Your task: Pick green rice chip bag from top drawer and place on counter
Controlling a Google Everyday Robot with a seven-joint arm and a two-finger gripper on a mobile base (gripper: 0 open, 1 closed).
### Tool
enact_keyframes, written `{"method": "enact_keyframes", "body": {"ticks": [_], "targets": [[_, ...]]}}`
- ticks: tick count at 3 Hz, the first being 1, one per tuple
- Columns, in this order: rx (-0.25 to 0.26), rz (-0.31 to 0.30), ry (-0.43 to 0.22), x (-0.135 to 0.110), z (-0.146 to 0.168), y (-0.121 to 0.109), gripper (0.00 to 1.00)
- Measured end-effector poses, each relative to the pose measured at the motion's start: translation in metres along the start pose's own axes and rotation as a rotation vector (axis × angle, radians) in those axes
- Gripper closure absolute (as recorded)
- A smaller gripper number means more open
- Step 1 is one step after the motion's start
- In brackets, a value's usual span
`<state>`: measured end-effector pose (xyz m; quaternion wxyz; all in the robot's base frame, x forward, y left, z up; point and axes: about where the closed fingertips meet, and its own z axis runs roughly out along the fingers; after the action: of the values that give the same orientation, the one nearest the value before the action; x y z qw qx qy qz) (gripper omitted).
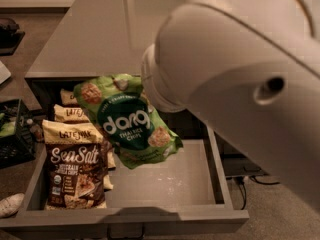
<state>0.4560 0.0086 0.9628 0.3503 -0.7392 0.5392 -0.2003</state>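
The green rice chip bag hangs tilted in the air above the open top drawer, its "dang" label facing me. My gripper is hidden behind my large white arm at the bag's upper right edge and holds the bag there. The drawer's pale floor shows bare below and to the right of the bag. The glossy grey counter lies just behind the drawer.
Several brown Late July "Sea Salt" bags lie stacked along the drawer's left side. A black crate stands on the floor to the left. Cables lie on the floor to the right of the drawer.
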Motion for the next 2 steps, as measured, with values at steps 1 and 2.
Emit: {"method": "enact_keyframes", "body": {"ticks": [1,2], "targets": [[-0.005,0.016,-0.040,-0.026,0.004,-0.043,1.00],[-0.034,0.049,-0.017,-0.021,0.027,-0.089,1.00]]}}
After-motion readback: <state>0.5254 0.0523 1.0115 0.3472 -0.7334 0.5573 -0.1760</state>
